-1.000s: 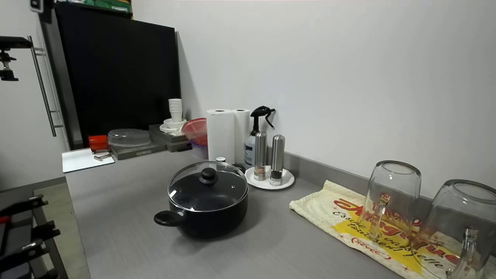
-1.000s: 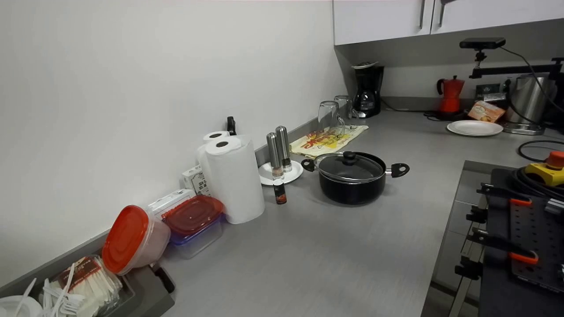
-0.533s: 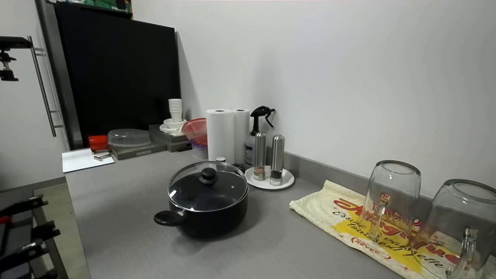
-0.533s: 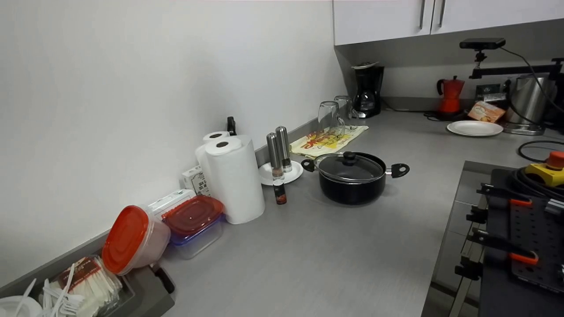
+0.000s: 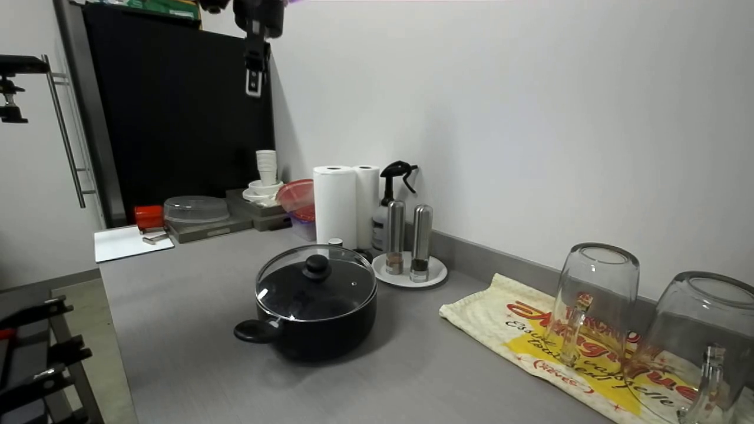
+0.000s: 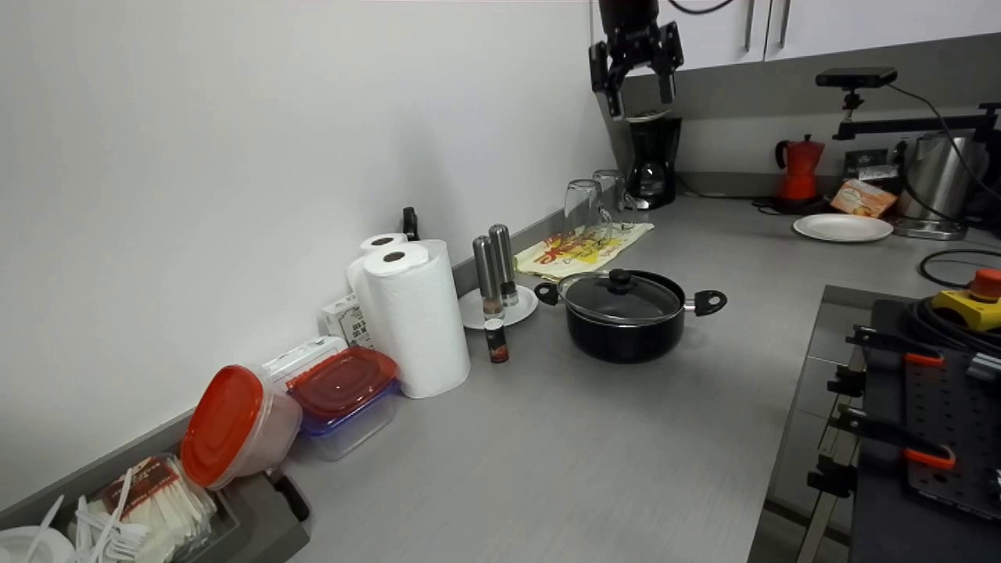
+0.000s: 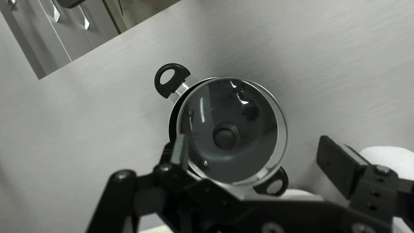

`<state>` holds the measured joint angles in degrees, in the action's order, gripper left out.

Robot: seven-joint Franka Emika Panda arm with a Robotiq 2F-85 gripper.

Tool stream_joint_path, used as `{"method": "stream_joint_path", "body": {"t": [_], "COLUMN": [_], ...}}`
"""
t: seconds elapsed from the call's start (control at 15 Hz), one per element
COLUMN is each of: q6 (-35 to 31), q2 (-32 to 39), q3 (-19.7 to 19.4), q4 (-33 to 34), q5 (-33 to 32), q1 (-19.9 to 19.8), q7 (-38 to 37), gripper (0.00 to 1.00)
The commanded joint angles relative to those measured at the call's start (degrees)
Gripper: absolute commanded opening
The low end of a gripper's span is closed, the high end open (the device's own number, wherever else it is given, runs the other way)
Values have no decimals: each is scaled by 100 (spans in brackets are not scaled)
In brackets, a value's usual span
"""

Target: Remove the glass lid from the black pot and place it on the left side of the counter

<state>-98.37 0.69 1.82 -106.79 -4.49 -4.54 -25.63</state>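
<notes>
Two fingers (image 7: 339, 165) stand wide apart with nothing held; the gripper (image 6: 642, 99) is well above the pot (image 6: 626, 340). The lid (image 7: 255, 123) rests on the pot, below the jaws, set off-centre so that a dark crescent of the inside shows uncovered. The step looks like the approach: in the wrist view the knob (image 7: 224, 138) falls nearer one finger, so centre the jaws over it, come straight down without pressing on the lid, close on the knob's sides and lift level. Through the dark, reflecting lid, the pot's contents cannot be made out. Well apart from the jaws, a tray (image 6: 258, 524) holds white cutlery (image 6: 117, 536).
</notes>
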Motion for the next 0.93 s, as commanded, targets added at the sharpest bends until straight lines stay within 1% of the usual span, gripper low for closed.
{"method": "stream_joint_path", "body": {"t": [0.0, 0.2, 0.4, 0.67, 0.87], "q6": [-333, -505, -683, -911, -1148], "q2": [475, 774, 1053, 1379, 1435], "q3": [-235, -289, -308, -442, -611], "q4": [-293, -549, -728, -660, -575], "q5": [528, 945, 1202, 1468, 1576], "q1": [61, 106, 139, 65, 13], "q7": [74, 75, 23, -16, -112], "gripper": [100, 100, 100, 100, 100]}}
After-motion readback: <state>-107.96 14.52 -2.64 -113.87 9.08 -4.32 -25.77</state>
